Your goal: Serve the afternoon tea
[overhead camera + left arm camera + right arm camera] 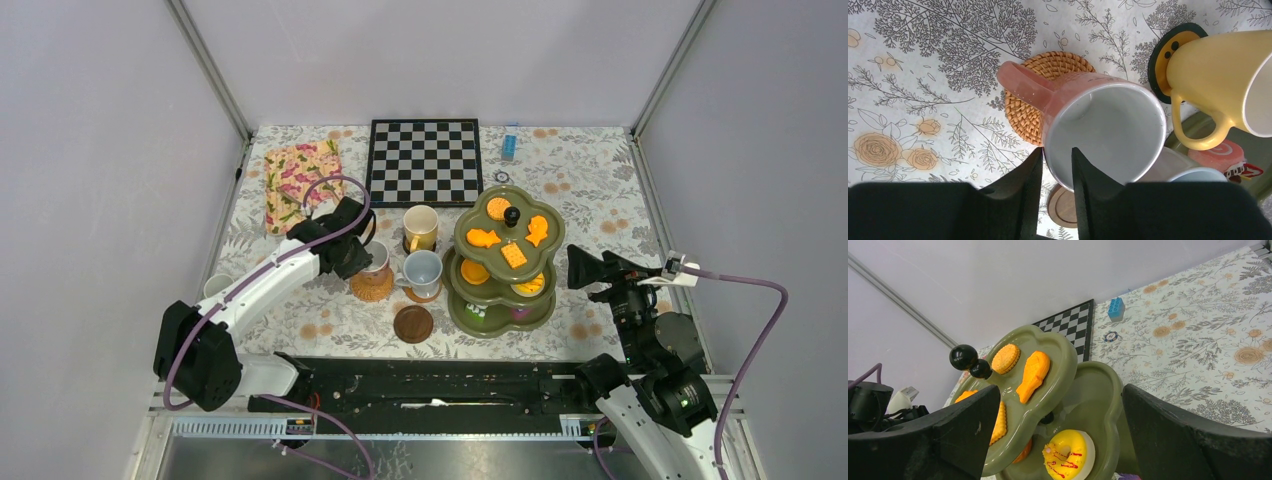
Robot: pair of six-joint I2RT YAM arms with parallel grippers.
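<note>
Fingers [1023,192] of the left gripper [1057,162], arm stretched forward and wrist tipped down, straddle the rim of the pink mug [1098,130] on its woven coaster [1023,115]. They stand narrow, but I cannot tell if they grip. The right gripper [1060,390] gapes wide and empty beside the green stand [1062,349].

Plain grey walls [420,50], aluminium corner posts [210,68], floral-print tablecloth [600,190], even light

At the black left pincer [1056,150] is a salmon-pink mug [1088,125], white inside, on a woven tan coaster [1023,100], with a pale yellow mug [1218,75] beyond. Before the right pincer [1062,390], an olive-green stand [1098,390] bears orange biscuits [1034,372] and a black knob [964,357]. The counter [923,75] is white with grey foliage.
</note>
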